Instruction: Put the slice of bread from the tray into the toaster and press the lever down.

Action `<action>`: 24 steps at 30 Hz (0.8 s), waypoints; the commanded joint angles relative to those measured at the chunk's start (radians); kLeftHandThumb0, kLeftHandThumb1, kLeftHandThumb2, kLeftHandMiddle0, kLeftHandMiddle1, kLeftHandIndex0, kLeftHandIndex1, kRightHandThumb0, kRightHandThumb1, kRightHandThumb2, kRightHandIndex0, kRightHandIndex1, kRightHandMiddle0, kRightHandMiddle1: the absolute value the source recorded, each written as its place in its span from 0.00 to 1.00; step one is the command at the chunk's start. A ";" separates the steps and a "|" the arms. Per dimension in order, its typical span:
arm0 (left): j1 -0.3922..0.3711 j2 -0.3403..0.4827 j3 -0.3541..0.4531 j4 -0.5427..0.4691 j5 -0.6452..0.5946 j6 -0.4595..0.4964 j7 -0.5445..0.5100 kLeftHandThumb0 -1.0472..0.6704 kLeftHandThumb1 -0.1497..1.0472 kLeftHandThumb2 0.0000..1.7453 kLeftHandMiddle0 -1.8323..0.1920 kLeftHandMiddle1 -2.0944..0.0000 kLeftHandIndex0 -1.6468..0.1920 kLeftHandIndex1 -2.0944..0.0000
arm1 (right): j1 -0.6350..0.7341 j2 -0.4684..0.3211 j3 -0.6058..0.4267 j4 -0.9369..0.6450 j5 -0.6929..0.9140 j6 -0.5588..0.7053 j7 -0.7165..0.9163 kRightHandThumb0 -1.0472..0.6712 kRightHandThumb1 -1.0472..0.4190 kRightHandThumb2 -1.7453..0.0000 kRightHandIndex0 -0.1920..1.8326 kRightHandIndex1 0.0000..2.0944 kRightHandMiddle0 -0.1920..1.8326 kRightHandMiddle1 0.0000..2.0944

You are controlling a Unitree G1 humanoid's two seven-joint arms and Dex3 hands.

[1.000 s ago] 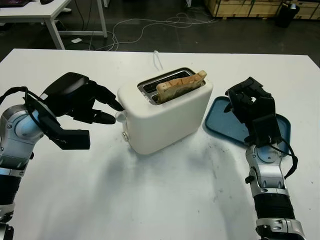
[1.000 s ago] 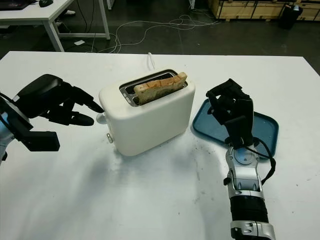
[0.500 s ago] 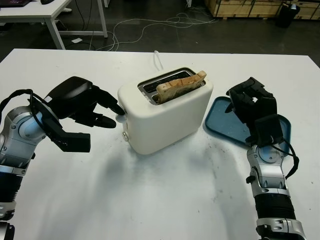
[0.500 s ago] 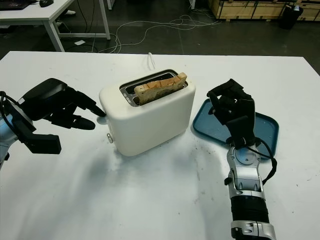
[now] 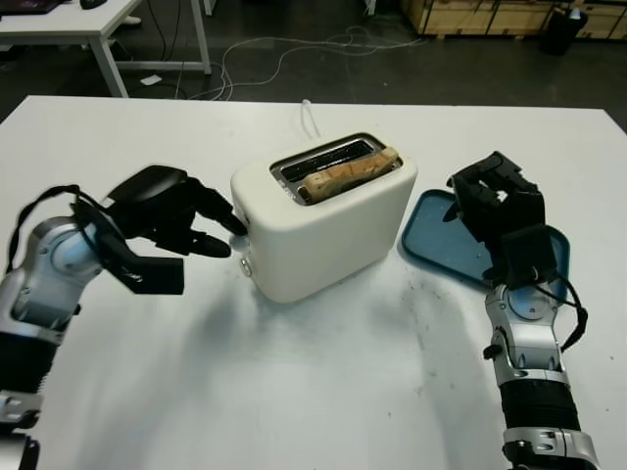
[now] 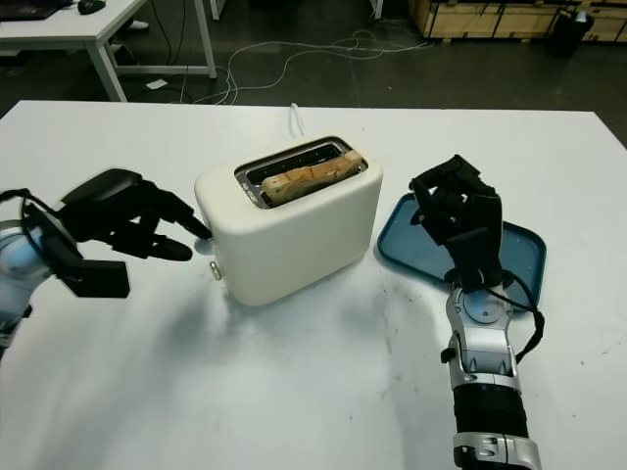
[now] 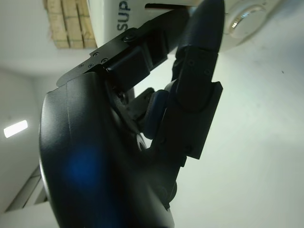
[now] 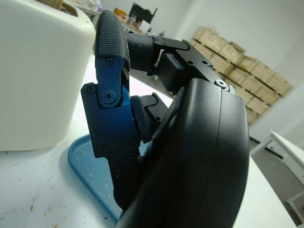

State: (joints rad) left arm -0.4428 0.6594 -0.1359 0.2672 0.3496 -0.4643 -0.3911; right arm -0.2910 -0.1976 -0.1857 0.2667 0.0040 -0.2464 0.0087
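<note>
Dropped lower into its slot now: the brown slice of toasted bread (image 5: 348, 170), which stuck up high above the rim a second ago. Means the lever went down, or nearly so.

Far left: the black left robot hand (image 5: 171, 211) on its grey arm, lower than before. Fingers curled, one fingertip (image 5: 236, 224) pressed against the end of the toaster where the lever sits. Nothing gripped, just pushing. Lever itself hidden behind that fingertip. Just below it, a small round white knob (image 6: 214, 271) on the same end. Close up at the left wrist, the same dark fingers right by that knob (image 7: 246, 18).

Middle: the chunky white plastic toaster (image 5: 328, 220) on the big white table (image 5: 323, 392). Bread tucked in the slot nearer the robot, top edge still a little above the metal rim. Thin white cord (image 5: 310, 116) running off behind the toaster.

Right: the flat blue plastic tray (image 5: 436, 240), no bread on it, just beside the toaster. Over it, the black right robot hand (image 5: 496, 201), held upright, fingers curled, holding nothing, about where it was before.

Looks like the job is almost done, or done already. Left to check: whether the lever stays down and the bread stays low once the finger lets go.
</note>
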 commanded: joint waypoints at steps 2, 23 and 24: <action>0.008 -0.052 -0.101 0.103 0.174 -0.022 0.121 0.18 0.79 0.00 0.25 0.43 0.19 0.99 | 0.009 -0.011 -0.008 0.004 0.011 -0.011 0.004 0.27 0.09 0.86 0.52 0.83 0.44 0.75; 0.184 -0.207 -0.267 0.069 0.356 0.237 0.394 0.20 0.79 0.00 0.30 0.39 0.18 1.00 | 0.022 -0.023 -0.003 -0.031 0.021 0.037 0.020 0.27 0.09 0.85 0.49 0.83 0.45 0.70; 0.191 -0.220 -0.266 0.078 0.352 0.246 0.408 0.20 0.78 0.00 0.29 0.42 0.17 1.00 | 0.022 -0.023 -0.004 -0.032 0.023 0.037 0.021 0.28 0.09 0.85 0.49 0.83 0.45 0.70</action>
State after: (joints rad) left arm -0.3587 0.5270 -0.2712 0.2590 0.6469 -0.2603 0.0815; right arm -0.2734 -0.2142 -0.1866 0.2503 0.0227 -0.2289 0.0292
